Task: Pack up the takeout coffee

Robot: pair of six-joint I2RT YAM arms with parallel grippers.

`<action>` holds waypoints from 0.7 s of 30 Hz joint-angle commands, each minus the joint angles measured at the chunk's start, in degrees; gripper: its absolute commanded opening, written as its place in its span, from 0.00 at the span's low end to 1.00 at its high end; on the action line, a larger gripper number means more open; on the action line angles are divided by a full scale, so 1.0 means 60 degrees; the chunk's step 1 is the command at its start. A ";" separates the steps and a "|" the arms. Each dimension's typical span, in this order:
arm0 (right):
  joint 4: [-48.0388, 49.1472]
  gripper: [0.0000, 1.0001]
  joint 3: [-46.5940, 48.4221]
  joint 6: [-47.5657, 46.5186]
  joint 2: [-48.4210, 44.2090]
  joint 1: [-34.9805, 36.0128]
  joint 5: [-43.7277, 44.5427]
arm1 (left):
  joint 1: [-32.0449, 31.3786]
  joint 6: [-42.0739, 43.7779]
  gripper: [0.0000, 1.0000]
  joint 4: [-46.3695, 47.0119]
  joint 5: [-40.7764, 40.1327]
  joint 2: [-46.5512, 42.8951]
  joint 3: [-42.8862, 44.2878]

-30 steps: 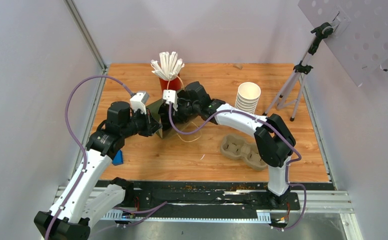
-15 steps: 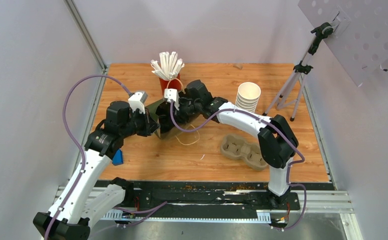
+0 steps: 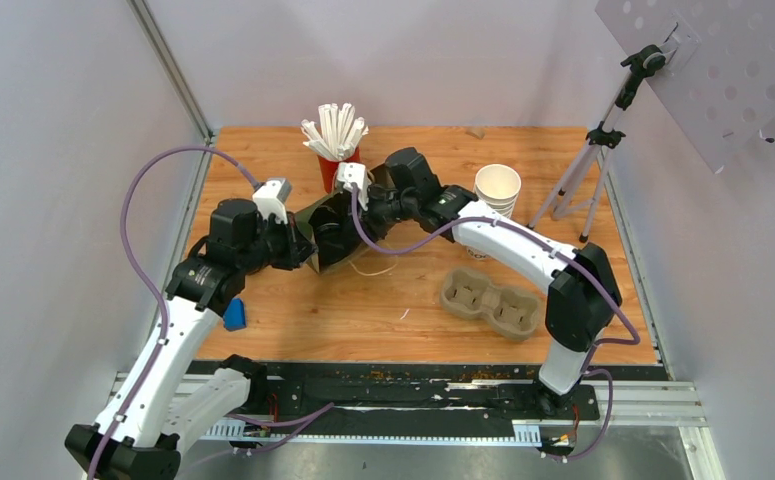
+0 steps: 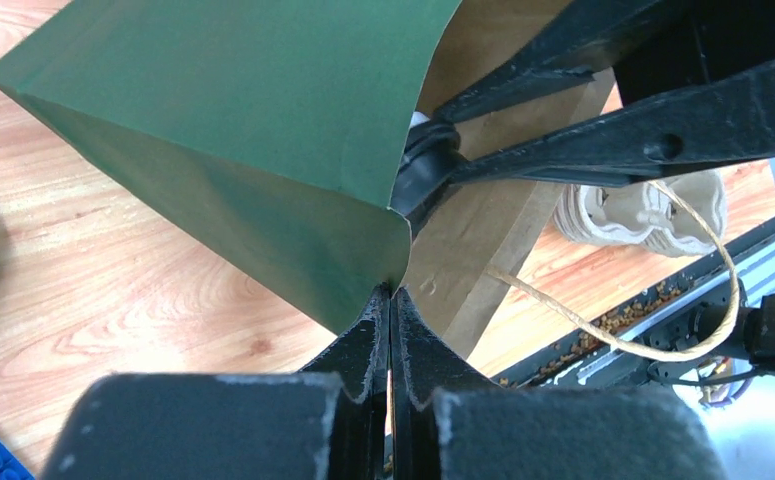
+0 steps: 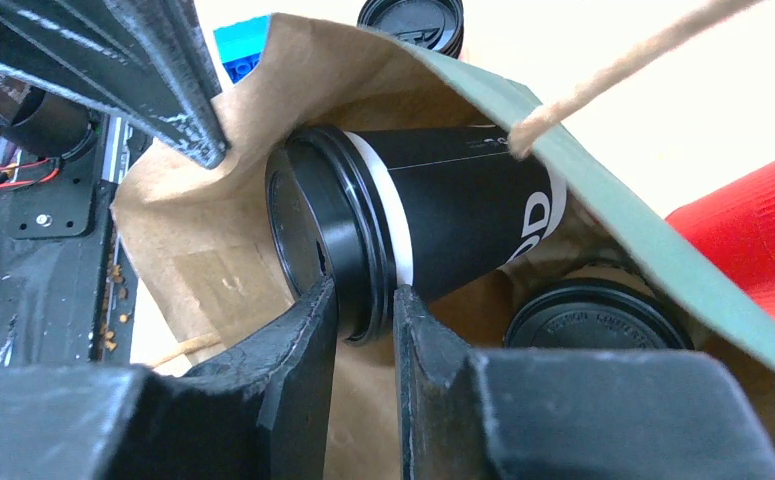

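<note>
Shifted farther back, my right gripper (image 5: 363,300) pinches the takeout coffee (image 5: 443,215) inside the bag (image 4: 233,130), whose edge my left gripper (image 4: 391,300) clamps tight; the cup still needs setting upright before letting go.

**Ana:** How is the top view looking for you?

**Ben:** I am seeing it bright and even. Light is coming from above, and only soft, faint shadows are falling on the table (image 3: 363,310).

**Ana:** And the wrist views?

**Ben:** On the left one, the green bag (image 4: 243,130) is looking sharp, but the left gripper (image 4: 391,295) is going fuzzy close to the lens. On the right one, white glare is washing out the top corner, and the takeout coffee (image 5: 433,220) is sitting in dim shade.
</note>
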 commanded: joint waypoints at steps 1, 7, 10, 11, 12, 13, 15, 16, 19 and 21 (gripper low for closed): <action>-0.0682 0.18 0.0446 0.0359 -0.0861 -0.0080 -0.0045 | -0.0019 -0.0131 0.00 0.0038 -0.0142 0.0061 0.0563; -0.1072 0.18 0.0446 0.0851 -0.1599 -0.0093 0.0070 | -0.0019 -0.0130 0.00 -0.0080 -0.0186 0.0132 0.0834; -0.1119 0.18 0.0396 0.1128 -0.1959 -0.0098 0.0196 | -0.0019 -0.0145 0.00 -0.0120 -0.0200 0.0116 0.0863; -0.1115 0.18 0.0389 0.1237 -0.2071 -0.0100 0.0207 | -0.0019 -0.0145 0.00 -0.0145 -0.0208 0.0101 0.0863; -0.1119 0.18 0.0366 0.1314 -0.2154 -0.0111 0.0208 | -0.0019 -0.0135 0.00 -0.0173 -0.0233 0.0083 0.0852; -0.1135 0.18 0.0367 0.1383 -0.2241 -0.0099 0.0209 | -0.0019 -0.0108 0.00 -0.0198 -0.0254 0.0060 0.0849; -0.1200 0.18 0.0395 0.1487 -0.2378 -0.0112 0.0292 | -0.0019 -0.0085 0.00 -0.0231 -0.0300 0.0017 0.0830; -0.1228 0.18 0.0420 0.1563 -0.2441 -0.0118 0.0371 | -0.0019 -0.0087 0.00 -0.0230 -0.0314 0.0019 0.0821; -0.1156 0.18 0.0481 0.1907 -0.2785 -0.0162 0.0552 | -0.0019 -0.0112 0.00 -0.0228 -0.0325 0.0028 0.0830; -0.1124 0.19 0.0581 0.2231 -0.2993 -0.0219 0.0491 | -0.0019 -0.0148 0.00 -0.0229 -0.0347 0.0045 0.0879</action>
